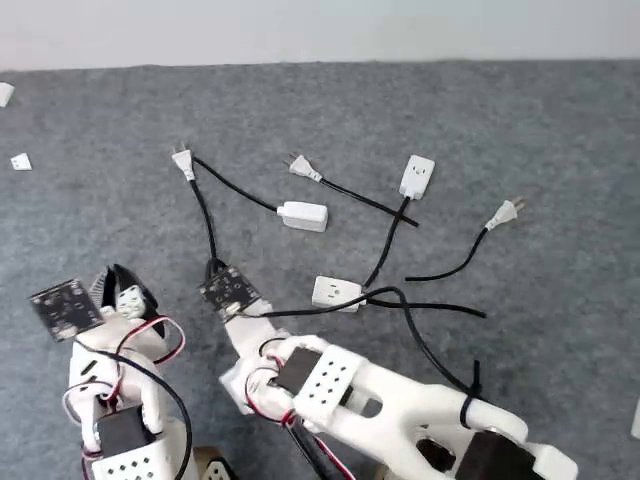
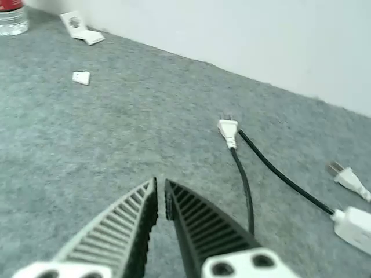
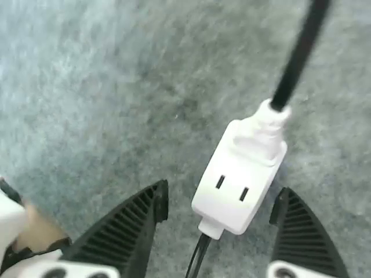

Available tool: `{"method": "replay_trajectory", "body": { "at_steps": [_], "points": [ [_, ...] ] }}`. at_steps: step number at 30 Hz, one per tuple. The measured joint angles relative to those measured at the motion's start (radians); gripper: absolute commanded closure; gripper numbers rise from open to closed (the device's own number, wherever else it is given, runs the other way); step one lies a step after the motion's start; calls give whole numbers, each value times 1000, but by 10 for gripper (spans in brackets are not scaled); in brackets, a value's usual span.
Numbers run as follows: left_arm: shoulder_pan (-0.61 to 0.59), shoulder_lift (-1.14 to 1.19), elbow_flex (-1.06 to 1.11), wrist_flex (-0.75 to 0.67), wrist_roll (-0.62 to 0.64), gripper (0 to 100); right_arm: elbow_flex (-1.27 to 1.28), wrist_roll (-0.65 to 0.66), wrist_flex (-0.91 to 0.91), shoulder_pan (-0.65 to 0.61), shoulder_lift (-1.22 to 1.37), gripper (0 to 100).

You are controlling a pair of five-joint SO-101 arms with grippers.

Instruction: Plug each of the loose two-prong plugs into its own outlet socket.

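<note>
From above, three white plugs on black cords are seen on the grey carpeted worktop (image 1: 520, 120). The first plug (image 1: 183, 160) lies far from the arms, the second plug (image 1: 300, 165) near it, and the third plug (image 1: 507, 212) well apart on the other side. Among the cords lie the long socket (image 1: 303, 215), the square socket (image 1: 417, 176) and the near socket (image 1: 335, 293). All three plugs lie loose. The left arm (image 1: 125, 400) and the right arm (image 1: 370, 395) are bent low at the near edge.

In the left wrist view, the left end effector (image 2: 160, 186) is held over bare carpet, its fingers drawn almost together with nothing between them. The first plug lies ahead, prongs pointing away.

In the right wrist view, the right end effector (image 3: 222, 190) is spread wide — a two-slot socket (image 3: 240, 179) lies on the carpet between its fingers, with a black cord leaving its far end.
</note>
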Motion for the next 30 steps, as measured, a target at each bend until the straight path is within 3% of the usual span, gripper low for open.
{"method": "replay_trajectory", "body": {
  "at_steps": [3,11,17,24,30],
  "points": [
    [-40,0,-12,-2,32,977,-17,-5,-9,0,49,732],
    [-44,0,-12,-2,44,977,-129,20,-9,120,209,995],
    [-37,0,-12,-2,44,977,-153,158,41,222,204,991],
    [5,0,-12,-2,44,957,-152,279,290,407,-144,991],
    [75,0,-12,28,-2,935,-87,428,425,687,-606,991]
  ]
}}
